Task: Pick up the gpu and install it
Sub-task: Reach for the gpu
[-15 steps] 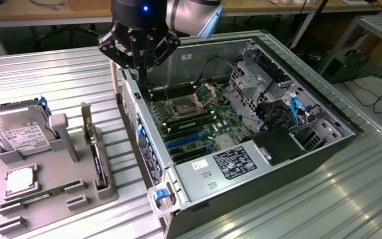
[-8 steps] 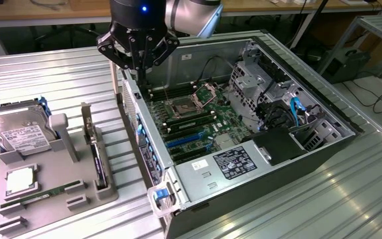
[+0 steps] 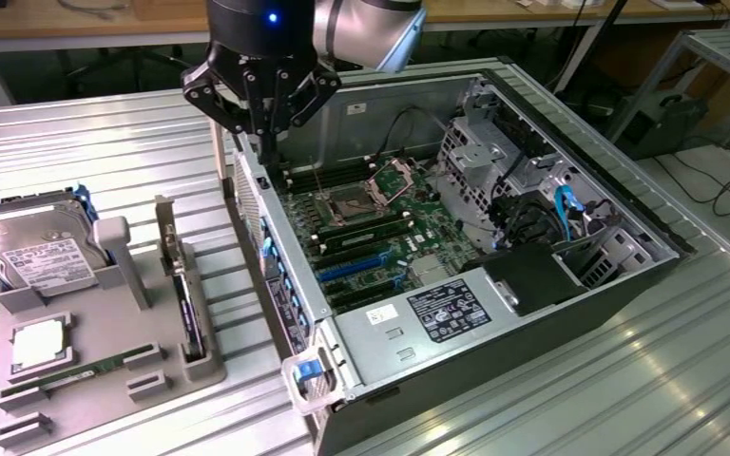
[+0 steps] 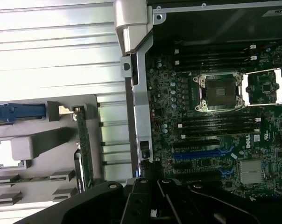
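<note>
At the upper middle of the exterior view, the black, angular gripper (image 3: 263, 141) hangs with its fingers pressed together on nothing. It is above the left wall of the open sheet-metal case (image 3: 365, 332). The gpu (image 3: 187, 302), a thin flat card, stands on edge in a slot of the matte grey tray (image 3: 137, 323). The tray lies lower left on the ribbed metal table (image 3: 124, 142). The card's long axis runs up and down the frame.

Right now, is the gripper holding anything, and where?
Nothing. The black gripper is shut, empty; the thin green gpu card stands untouched in the grey tray.
</note>
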